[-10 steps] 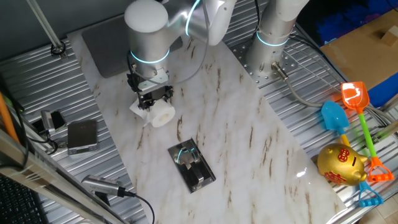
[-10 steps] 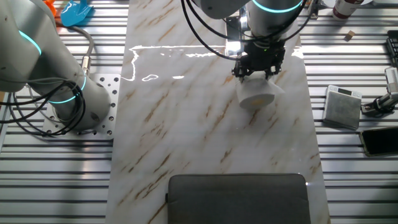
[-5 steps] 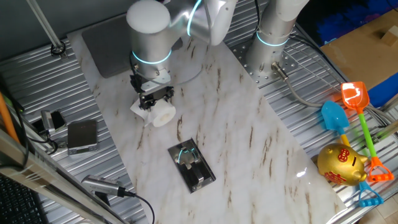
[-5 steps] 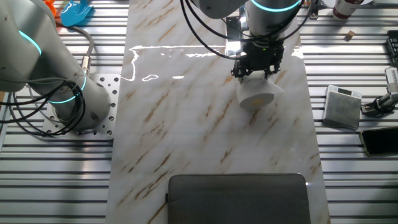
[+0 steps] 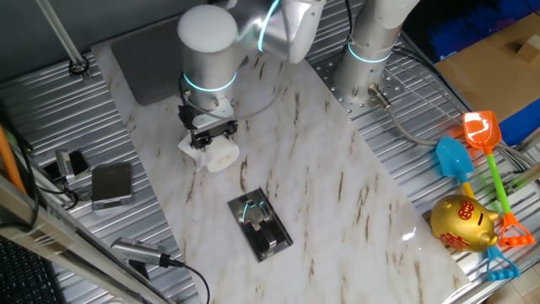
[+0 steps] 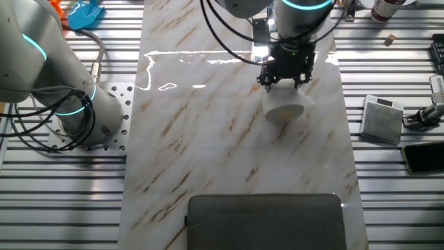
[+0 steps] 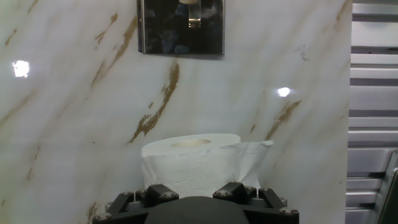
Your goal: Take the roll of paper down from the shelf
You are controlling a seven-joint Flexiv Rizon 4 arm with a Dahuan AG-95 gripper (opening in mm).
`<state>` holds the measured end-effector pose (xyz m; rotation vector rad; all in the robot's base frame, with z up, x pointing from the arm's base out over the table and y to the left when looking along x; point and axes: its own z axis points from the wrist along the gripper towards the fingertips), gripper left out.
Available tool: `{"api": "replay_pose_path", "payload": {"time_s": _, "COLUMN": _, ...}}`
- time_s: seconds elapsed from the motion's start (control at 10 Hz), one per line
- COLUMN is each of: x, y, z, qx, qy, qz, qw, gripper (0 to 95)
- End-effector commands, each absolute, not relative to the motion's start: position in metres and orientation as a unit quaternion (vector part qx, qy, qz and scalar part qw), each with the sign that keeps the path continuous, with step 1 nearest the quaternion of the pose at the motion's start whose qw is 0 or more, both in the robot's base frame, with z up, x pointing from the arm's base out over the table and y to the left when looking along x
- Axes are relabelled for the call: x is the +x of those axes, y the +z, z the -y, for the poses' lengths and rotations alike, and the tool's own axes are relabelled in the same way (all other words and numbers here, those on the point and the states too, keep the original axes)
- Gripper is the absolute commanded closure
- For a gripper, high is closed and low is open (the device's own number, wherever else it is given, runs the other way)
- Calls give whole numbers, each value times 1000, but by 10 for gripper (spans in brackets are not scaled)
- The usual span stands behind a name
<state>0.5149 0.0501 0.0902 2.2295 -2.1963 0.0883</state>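
The roll of paper was over the marble table, off the shelf, which sat well beyond it. The gripper was at the roll; whether its fingers were spread or pinching the paper could not be told from any view. A loose sheet trailed to one side. Whether the task was past the grasp-and-lift step hung on that grip. If it was, the next move called for carrying the lifted roll on without dragging that loose tail.
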Motion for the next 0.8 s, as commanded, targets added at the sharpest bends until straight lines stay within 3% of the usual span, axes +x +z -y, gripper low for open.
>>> {"api": "replay_pose_path", "payload": {"time_s": 0.1, "x": 513, "y": 91, "z": -50, "qx": 698, "qy": 39, "qz": 715, "qw": 14, "gripper": 950}}
{"api": "replay_pose_path", "payload": {"time_s": 0.8, "x": 515, "y": 84, "z": -34, "qx": 701, "qy": 39, "qz": 712, "qw": 7, "gripper": 950}}
